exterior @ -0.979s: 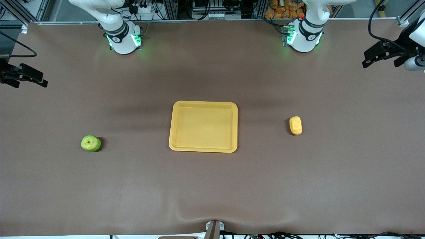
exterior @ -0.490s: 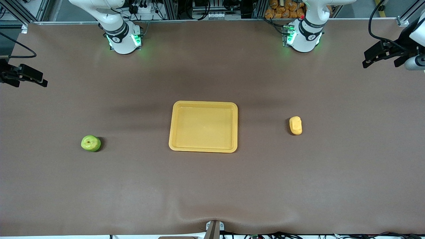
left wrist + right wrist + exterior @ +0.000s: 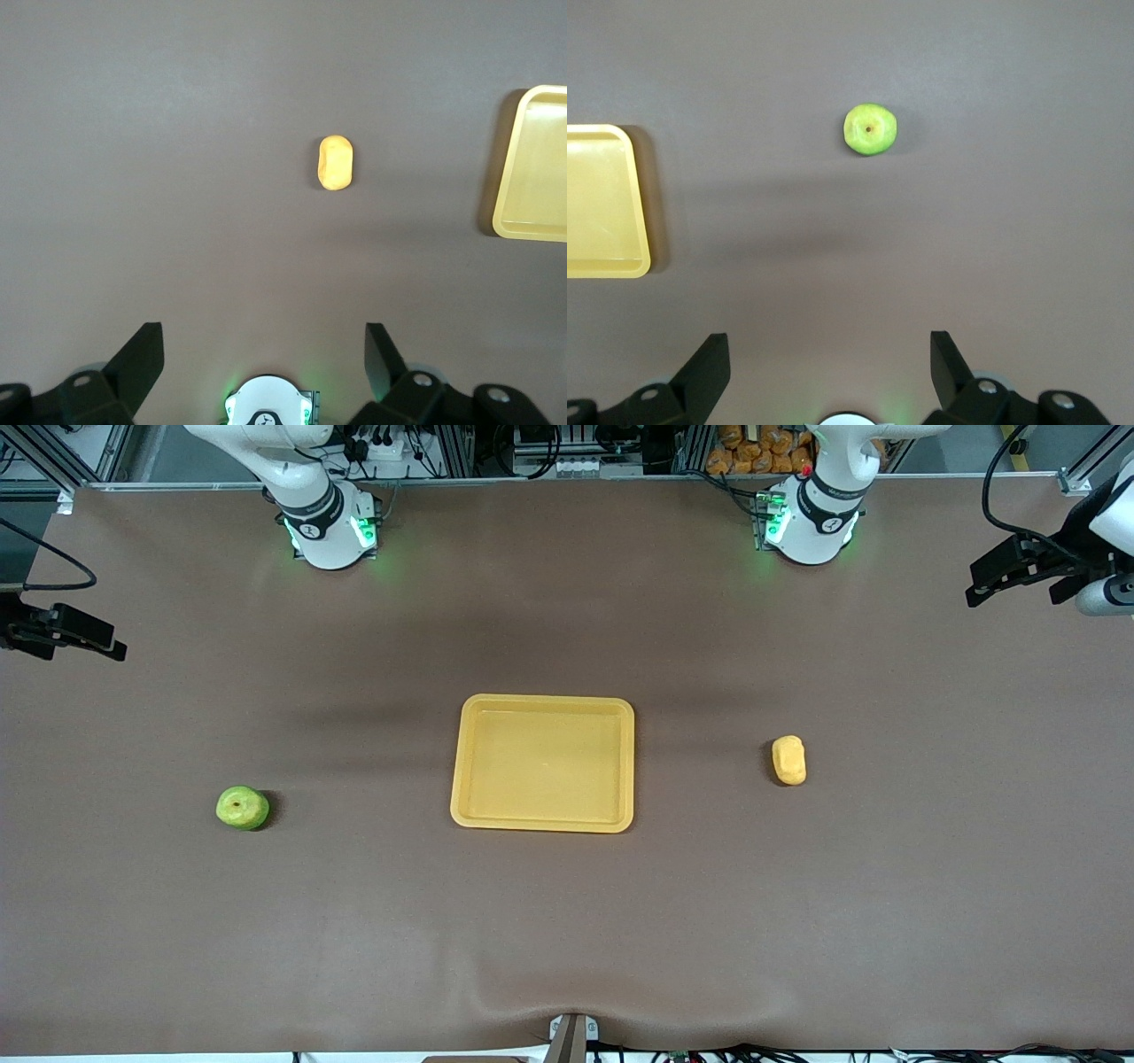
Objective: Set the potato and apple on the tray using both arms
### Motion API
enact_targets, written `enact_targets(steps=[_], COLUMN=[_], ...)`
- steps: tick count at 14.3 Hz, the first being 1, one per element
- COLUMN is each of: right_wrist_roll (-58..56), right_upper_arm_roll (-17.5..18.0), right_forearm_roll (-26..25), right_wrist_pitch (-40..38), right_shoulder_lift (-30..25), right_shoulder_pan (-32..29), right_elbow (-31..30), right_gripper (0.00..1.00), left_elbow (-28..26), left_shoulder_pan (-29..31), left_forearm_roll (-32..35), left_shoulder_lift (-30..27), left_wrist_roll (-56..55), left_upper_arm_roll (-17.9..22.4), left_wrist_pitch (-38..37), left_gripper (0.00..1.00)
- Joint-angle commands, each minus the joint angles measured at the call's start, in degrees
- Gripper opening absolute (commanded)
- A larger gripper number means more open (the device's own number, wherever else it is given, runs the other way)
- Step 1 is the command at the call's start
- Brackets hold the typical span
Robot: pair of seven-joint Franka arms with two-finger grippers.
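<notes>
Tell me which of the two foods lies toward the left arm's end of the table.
The potato, the oblong yellow-orange lump; the round green apple lies toward the right arm's end.

A robotics lab. Two bench-mounted arms (image 3: 323, 522) stand on a brown-covered table (image 3: 567, 921). Aluminium framing (image 3: 452, 447) and cables (image 3: 381, 443) line the frame's top edge.

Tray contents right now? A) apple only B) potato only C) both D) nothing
D: the tray holds nothing; the apple sits on the table toward the right arm's end, the potato toward the left arm's end.
</notes>
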Motion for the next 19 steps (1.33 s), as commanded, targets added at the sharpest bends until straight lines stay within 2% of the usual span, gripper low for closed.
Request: enact_targets(steps=[1,4,8,12,15,19], right_wrist_roll=[0.6,0.5,-0.4,-2.2,-16.6,-32.0], right_upper_arm_roll=[0.6,0.6,0.6,0.6,0.6,0.6], right_forearm_roll=[0.7,5.0,5.2,5.1,5.1,4.6], right_wrist_pitch=[1.5,6.4,11.6,24.6,34.1,41.1], right_shoulder_lift=[1.0,1.3,1.5,1.7,4.5,8.3], right_shoulder_pan=[-0.9,-2.7,-5.5,-5.1,-5.1,-5.1], right_elbow=[-2.1,-5.7,-13.1,-21.9,-24.7,-25.2], right_gripper=[1.00,1.00,1.00,1.00,1.00,1.00], left_elbow=[0.4,0.4,-0.3,-1.7,-3.3,-6.9], left_shoulder_pan=[-0.1,-0.2,-0.5,-0.5,-0.5,-0.6], left_forearm_roll=[-1.2,-1.1,-1.1,-1.1,-1.1,-1.1], left_shoulder_lift=[0.6,1.3,2.1,2.2,2.1,1.9], left_wrist_roll=[0.2,-0.1,-0.8,-1.0,-1.0,-1.0], left_upper_arm_roll=[0.3,0.2,0.0,-0.1,-0.1,-0.3], left_wrist_pitch=[-0.8,-0.8,-0.4,0.5,1.7,5.8], left_gripper=[1.00,1.00,1.00,1.00,1.00,1.00])
